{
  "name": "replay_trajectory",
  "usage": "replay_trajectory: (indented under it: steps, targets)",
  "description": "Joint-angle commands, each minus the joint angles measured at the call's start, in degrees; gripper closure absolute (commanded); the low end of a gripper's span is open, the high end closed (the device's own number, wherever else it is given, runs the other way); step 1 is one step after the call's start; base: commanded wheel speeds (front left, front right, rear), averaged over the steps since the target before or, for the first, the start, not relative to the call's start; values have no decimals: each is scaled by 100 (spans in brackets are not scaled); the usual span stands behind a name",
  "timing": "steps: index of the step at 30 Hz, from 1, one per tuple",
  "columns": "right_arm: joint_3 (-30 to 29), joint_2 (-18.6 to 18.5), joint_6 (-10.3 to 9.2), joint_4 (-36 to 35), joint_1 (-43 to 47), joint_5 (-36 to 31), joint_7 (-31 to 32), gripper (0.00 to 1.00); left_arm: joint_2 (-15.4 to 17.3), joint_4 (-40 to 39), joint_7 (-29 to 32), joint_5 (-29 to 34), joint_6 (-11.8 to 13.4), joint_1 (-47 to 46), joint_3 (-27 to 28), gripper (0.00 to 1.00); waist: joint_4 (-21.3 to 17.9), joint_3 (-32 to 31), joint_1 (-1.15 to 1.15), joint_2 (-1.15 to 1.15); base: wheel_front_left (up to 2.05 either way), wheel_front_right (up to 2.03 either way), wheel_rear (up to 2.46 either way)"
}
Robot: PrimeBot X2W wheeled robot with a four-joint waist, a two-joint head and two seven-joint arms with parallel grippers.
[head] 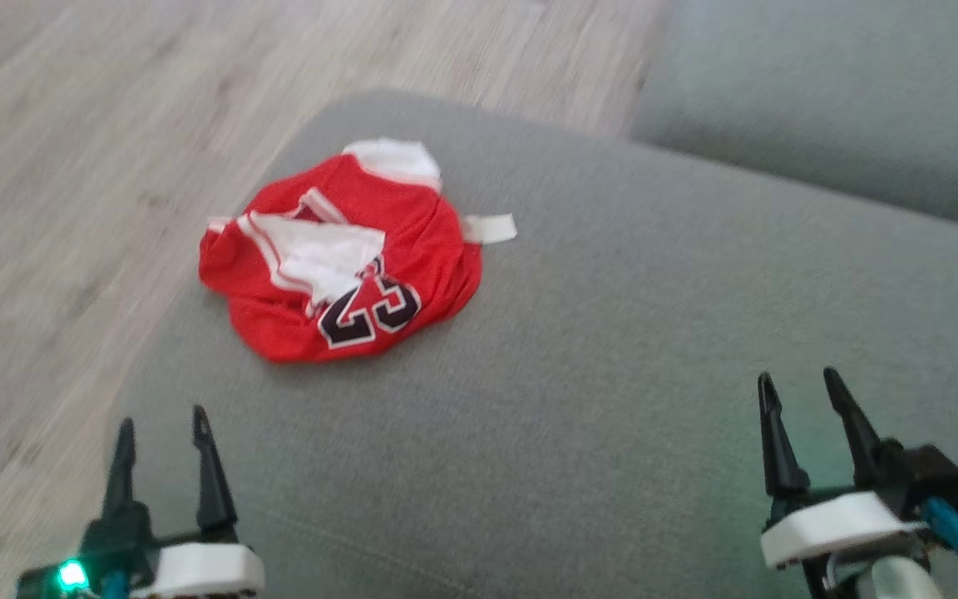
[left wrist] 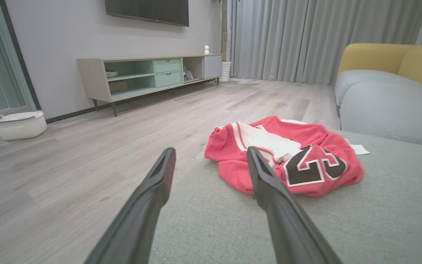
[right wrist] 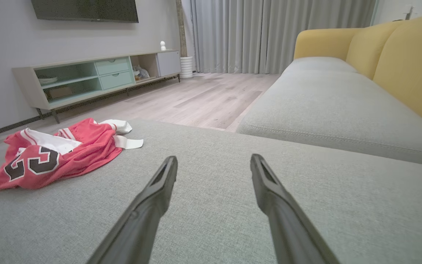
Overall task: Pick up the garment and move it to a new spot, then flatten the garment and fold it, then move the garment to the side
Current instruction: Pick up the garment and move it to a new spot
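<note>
Item: a red jersey (head: 338, 266) with white trim and a dark number patch (head: 371, 312), lying crumpled in a loose heap.
Carrier: a grey cushion (head: 612, 333) with wooden floor (head: 71, 166) beyond its left edge.
Position: toward the far left part of the cushion. The heap's left side reaches the left edge, and whether it overhangs cannot be told.
Left gripper (head: 161, 416): fingers spread wide and holding nothing. It is near the cushion's near left corner, well short of the jersey.
Right gripper (head: 798, 373): fingers likewise spread and holding nothing. It is by the near edge toward the right, well apart from the jersey.
Handling, judged: light, soft and limp. The jersey will sag and trail from any single pinch, and it is not fragile.
Take-hold point, judged: a raised fold of red cloth on the near side, beside the number patch (a ridge gives the fingers something to close around).
Avoid: the loose white strip (head: 491, 227) at the heap's right, which may slip or lift only one layer.
Stage, judged: pickup not yet begun.
</note>
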Motion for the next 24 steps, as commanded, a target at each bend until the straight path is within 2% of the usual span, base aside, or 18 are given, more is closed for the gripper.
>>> replay_trajectory:
  steps: [1,4,7,11,15,18,24]
  targets:
    - [108,-35,-4,-193,-357,-107,-77,0,78,-229,-30,28,-12,-329,251,0,166,395,1,0,0,0,0]
    - [25,-35,-4,-238,-578,-400,-77,0,170,-187,-30,89,-136,-781,354,0,96,853,1,0,0,0,0]
    - [-48,-183,-4,-282,-778,-635,-77,0,281,221,-30,98,-262,-1501,417,0,13,1337,1,0,0,0,0]
    - [-46,-539,-4,-341,-1012,-781,-78,0,482,1394,-7,-47,-459,-2683,517,0,-131,1944,1,0,0,0,0]
    - [31,-878,-4,-427,-1324,-869,-78,0,744,2980,394,-330,-759,-4030,616,0,-377,2516,1,0,0,0,0]
    - [140,-955,-4,-465,-1471,-889,-78,0,938,3762,427,-404,-848,-4510,667,0,-547,2714,1,0,0,0,0]
    - [228,-994,-4,-537,-1591,-912,-78,0,1076,4898,443,-588,-1080,-4980,718,0,-746,2956,1,0,0,0,0]
